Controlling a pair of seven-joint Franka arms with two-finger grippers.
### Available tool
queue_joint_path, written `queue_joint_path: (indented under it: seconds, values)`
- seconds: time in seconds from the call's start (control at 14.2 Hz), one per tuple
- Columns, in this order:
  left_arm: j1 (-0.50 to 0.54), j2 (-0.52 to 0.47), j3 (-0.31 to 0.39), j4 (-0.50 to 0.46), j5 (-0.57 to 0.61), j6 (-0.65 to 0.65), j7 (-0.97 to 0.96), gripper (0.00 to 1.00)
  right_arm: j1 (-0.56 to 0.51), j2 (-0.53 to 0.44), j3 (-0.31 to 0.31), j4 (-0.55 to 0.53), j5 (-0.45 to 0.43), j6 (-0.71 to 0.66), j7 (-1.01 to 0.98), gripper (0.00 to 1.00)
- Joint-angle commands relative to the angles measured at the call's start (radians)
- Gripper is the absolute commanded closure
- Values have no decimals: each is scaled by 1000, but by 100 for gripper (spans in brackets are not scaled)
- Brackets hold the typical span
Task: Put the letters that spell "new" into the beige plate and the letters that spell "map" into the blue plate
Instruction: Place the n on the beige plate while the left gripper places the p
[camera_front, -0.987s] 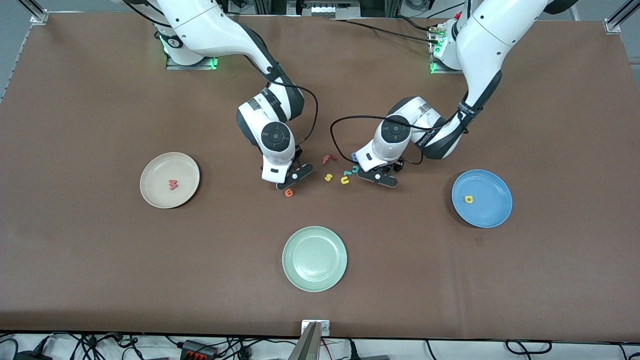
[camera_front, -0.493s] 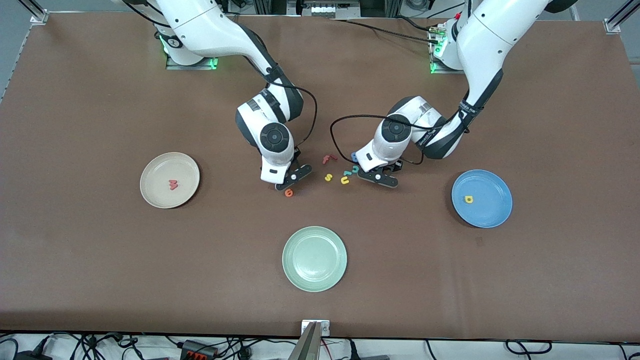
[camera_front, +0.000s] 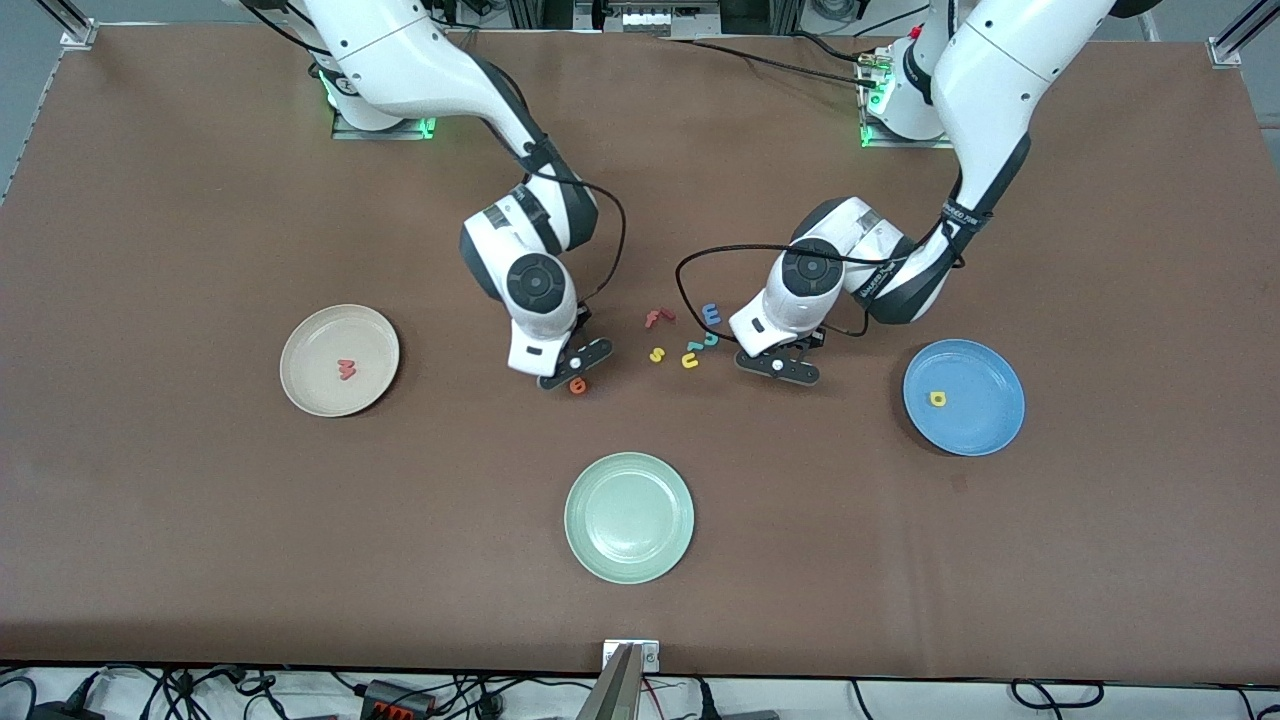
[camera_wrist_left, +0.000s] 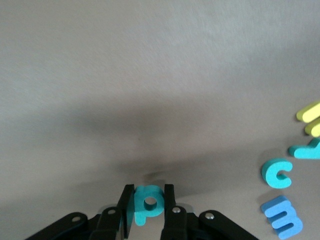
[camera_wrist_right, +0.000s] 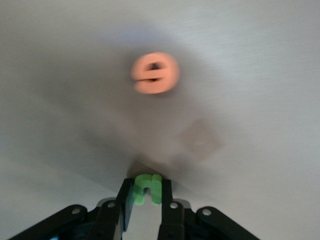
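Note:
My left gripper (camera_wrist_left: 149, 195) is shut on the teal p (camera_wrist_left: 149, 204) and hangs just above the table (camera_front: 778, 366) between the loose letters and the blue plate (camera_front: 985, 420). That plate holds the yellow a (camera_front: 937, 398). The blue m (camera_front: 712, 313) lies on the table among the loose letters, also seen as the blue m (camera_wrist_left: 282, 216). My right gripper (camera_wrist_right: 147, 190) is shut on the green n (camera_wrist_right: 148, 189), low over the table (camera_front: 573, 366) beside the orange e (camera_front: 577, 386). The beige plate (camera_front: 310, 345) holds the salmon-red w (camera_front: 346, 369).
A red f (camera_front: 657, 318), a yellow s (camera_front: 657, 354), a yellow u (camera_front: 690, 361) and a teal c (camera_wrist_left: 277, 173) lie between the two grippers. A pale green plate (camera_front: 629, 517) sits nearer the front camera than the letters.
Both grippers have closed on their letters. The left gripper has shifted toward the blue plate, uncovering the blue m. The right gripper has edged toward the beige plate.

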Motion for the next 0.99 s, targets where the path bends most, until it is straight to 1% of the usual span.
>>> queue_joint_path:
  seconds: [0.0,0.07,0.21,0.35,0.42,0.56,0.63,0.78,0.92]
  values:
    - [16,-22,-7,24,31,-66,-9,88,-100,-67,-7,-5,5,-64,-24,79]
    - [10,-25,-9,28,29,-98,-15,88,-127,-82,-28,-6,5,-85,-22,79]
    - [6,-40,-9,74,31,-216,-6,88,-205,-101,-62,-7,5,-154,-25,79]
    - [-8,-33,-9,123,31,-307,-2,88,-302,-116,-65,-14,4,-200,-40,79]
    - [-10,-31,-9,130,31,-342,9,88,-339,-118,-65,-20,4,-229,-56,79]
    - [-2,-33,-9,157,29,-367,49,88,-405,-128,-65,-57,4,-260,-100,79]
    - [4,-33,-9,175,29,-399,70,88,-434,-139,-65,-86,4,-260,-132,79]
    - [9,-33,-1,211,28,-440,106,88,-453,-145,-65,-131,5,-259,-162,79]
    - [58,-40,-3,217,29,-451,138,88,-448,-145,-62,-160,11,-245,-159,79]
